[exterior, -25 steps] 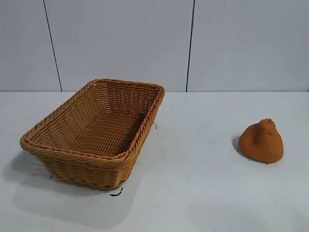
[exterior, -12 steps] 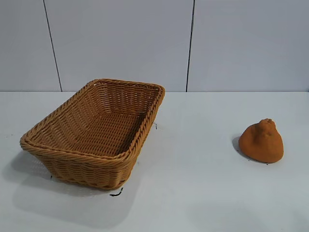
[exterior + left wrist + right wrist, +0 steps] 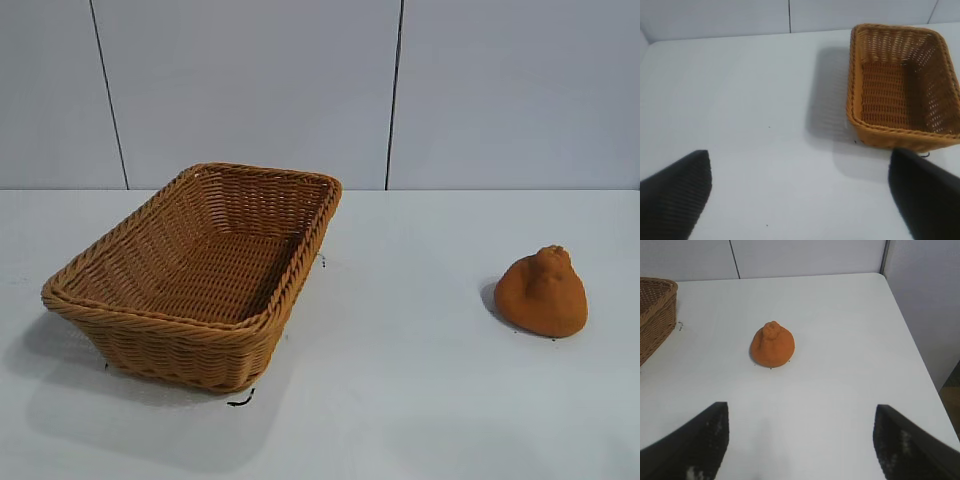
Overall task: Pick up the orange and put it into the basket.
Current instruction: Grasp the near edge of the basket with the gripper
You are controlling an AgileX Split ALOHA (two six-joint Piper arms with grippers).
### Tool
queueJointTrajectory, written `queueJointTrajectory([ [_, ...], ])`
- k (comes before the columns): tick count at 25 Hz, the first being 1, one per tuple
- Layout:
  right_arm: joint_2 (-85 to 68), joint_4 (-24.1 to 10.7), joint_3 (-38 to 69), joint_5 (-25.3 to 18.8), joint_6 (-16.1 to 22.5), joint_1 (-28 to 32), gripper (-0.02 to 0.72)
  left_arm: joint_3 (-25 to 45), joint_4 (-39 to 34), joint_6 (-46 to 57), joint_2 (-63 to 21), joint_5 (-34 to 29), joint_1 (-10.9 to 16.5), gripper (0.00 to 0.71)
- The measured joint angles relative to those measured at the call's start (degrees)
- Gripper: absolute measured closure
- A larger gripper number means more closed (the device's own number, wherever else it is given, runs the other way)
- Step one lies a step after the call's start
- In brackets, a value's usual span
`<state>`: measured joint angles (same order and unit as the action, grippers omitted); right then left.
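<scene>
A large tan-orange woven wicker basket (image 3: 200,275) sits on the left of the white desk (image 3: 400,380), nothing inside it. The matte orange-brown lumpy orange (image 3: 542,292) rests on its broad base well apart to the right, knobby top upward. The left pincer (image 3: 800,195) hangs spread wide above bare desk near the basket. The right pincer (image 3: 800,440) is spread too, empty, the orange lying beyond it.

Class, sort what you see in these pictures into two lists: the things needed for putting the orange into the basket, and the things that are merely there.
Needed for the job:
- orange
- basket
- left gripper, open
- right gripper, open

Merely there:
- white table
- panelled wall
</scene>
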<state>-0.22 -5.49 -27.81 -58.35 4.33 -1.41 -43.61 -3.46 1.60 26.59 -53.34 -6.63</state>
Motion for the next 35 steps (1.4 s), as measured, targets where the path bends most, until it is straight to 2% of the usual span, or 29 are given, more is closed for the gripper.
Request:
queueJointTrajectory([
  [9,0.0,0.0,0.0,0.0,0.0,0.0,0.159,-11.7,0.2,0.0,27.2,2.9,0.0,0.021],
  [12,0.0,0.0,0.0,0.0,0.0,0.0,0.159,-15.0,2.2,-0.9,33.1,3.0,0.0,0.021],
  [16,0.0,0.0,0.0,0.0,0.0,0.0,0.159,-16.8,9.2,-4.2,36.8,4.0,-0.7,0.021],
  [18,0.0,0.0,0.0,0.0,0.0,0.0,0.159,-16.9,10.7,-5.2,37.1,4.5,-2.7,0.021],
  [23,0.0,0.0,0.0,0.0,0.0,0.0,0.159,-17.0,10.9,-3.5,37.1,4.5,-9.9,0.021],
  [24,0.0,0.0,0.0,0.0,0.0,0.0,0.159,-17.0,10.9,-3.5,37.1,4.5,-9.9,0.021],
  [25,0.0,0.0,0.0,0.0,0.0,0.0,0.159,-17.0,11.0,-1.6,37.1,4.5,-12.2,0.021],
  [29,0.0,0.0,0.0,0.0,0.0,0.0,0.159,-17.0,11.0,1.5,37.1,4.5,-17.3,0.021],
  [31,0.0,0.0,0.0,0.0,0.0,0.0,0.159,-17.0,10.9,3.5,37.1,4.5,-20.7,0.021],
  [35,0.0,0.0,0.0,0.0,0.0,0.0,0.159,-17.0,6.8,13.1,37.5,4.6,-28.1,0.021],
])
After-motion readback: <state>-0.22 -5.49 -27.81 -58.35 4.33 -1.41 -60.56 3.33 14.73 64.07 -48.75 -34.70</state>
